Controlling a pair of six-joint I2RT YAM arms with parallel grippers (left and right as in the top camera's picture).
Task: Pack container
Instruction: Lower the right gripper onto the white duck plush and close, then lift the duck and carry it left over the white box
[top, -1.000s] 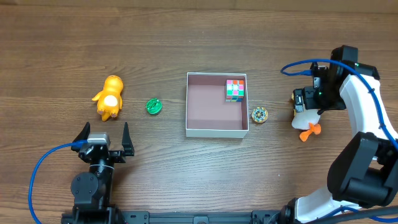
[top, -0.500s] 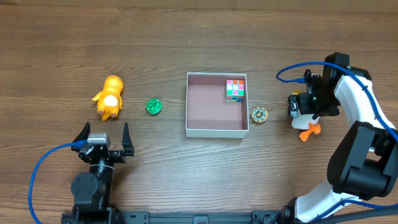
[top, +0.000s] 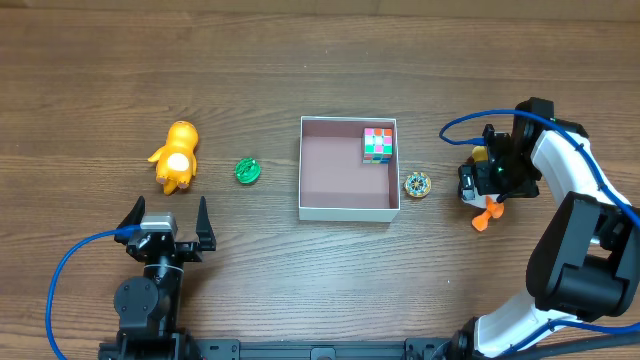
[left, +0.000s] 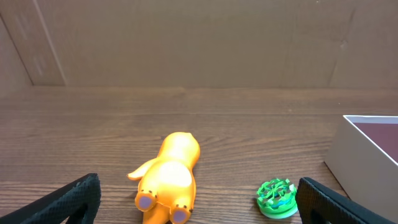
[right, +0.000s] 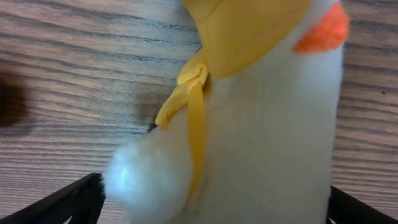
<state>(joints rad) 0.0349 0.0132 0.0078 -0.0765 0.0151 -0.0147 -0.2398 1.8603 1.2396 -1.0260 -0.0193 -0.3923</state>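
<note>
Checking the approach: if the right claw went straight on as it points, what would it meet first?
The white plush toy. It fills the right wrist view between the fingers of the open right claw, so contact looks close, though depth is hard to judge.

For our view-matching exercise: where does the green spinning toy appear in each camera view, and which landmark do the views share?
Overhead: green spinning toy left of centre, between the orange toy and the container.
Left wrist: bottom right, between the same two.
Right wrist: not in it; a white plush fills it.
Shared landmark: the orange toy, beside it in both views.
</note>
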